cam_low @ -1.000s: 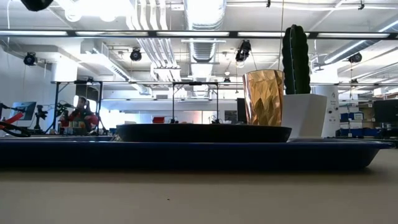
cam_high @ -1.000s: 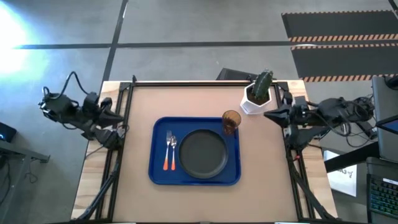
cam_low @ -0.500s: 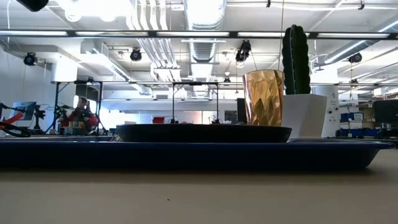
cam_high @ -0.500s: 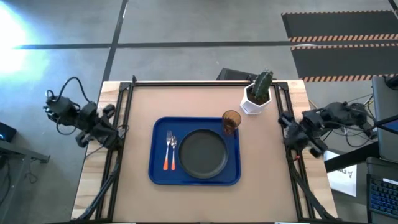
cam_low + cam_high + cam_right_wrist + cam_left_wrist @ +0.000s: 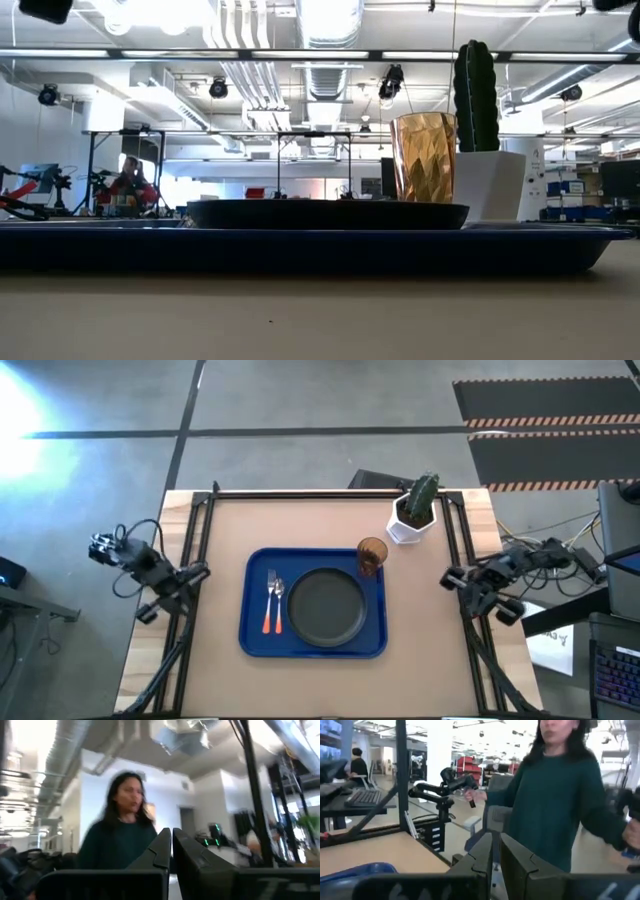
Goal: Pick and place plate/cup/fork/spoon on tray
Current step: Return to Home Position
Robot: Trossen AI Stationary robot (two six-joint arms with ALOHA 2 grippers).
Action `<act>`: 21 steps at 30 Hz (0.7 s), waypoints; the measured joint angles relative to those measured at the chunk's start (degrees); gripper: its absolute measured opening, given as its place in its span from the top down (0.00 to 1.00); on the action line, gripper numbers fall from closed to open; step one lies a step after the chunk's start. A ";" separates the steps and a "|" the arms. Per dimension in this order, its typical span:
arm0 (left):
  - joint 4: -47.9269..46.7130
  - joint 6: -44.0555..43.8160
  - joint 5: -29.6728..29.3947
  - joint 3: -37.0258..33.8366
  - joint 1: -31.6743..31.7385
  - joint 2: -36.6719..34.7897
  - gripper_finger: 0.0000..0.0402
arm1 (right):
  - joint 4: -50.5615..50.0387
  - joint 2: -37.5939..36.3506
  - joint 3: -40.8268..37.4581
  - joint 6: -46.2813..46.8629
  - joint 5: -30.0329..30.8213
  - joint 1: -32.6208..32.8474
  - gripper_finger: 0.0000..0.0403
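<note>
An open workshop hall with ceiling ducts and strip lights lies beyond my tan worktop [image 5: 420, 620], which stands on a grey concrete floor. A person in a dark green sweater [image 5: 555, 805] stands past the worktop's edge and shows in both of my wrist views.

The largest thing here is the blue tray [image 5: 256, 638], flat near the worktop's middle. It looks stiff, light plastic; I judge its raised rim the only place to hold it. On the tray's right half sits the black plate [image 5: 327, 606], matte and rigid, probably heavier than the rest, best pinched at its raised rim. The amber cup [image 5: 371, 554] stands upright at the tray's far right corner, on the tray's rim side nearest a white pot with a cactus [image 5: 415, 510]. It looks ribbed, light and likely slippery, so I would grip across its wall. The fork [image 5: 270, 600] and spoon [image 5: 278, 600] lie side by side on the tray's left half, orange handles toward the near edge, thin and low; their handles are the place to pinch.

My left end effector [image 5: 196, 572] is at the worktop's left edge, my right end effector [image 5: 450, 577] at its right edge. Both have their fingers pressed together, holding nothing. All four items appear already on the tray.
</note>
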 joint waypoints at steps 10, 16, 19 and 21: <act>6.11 2.91 -17.03 -10.99 -0.01 -0.08 0.96 | -4.39 -1.38 -1.74 -5.15 5.93 -0.14 0.98; 16.65 2.88 -26.92 -22.50 0.01 -0.11 0.96 | -6.96 -1.13 -1.78 -6.63 9.37 -0.15 0.98; 18.62 3.75 -27.38 -23.09 0.12 1.33 0.96 | -6.95 -1.09 -1.78 -8.90 10.33 -0.15 0.98; 19.26 6.75 -29.17 -23.09 0.27 1.35 0.96 | -7.66 -1.10 -1.80 -11.82 11.31 -0.17 0.98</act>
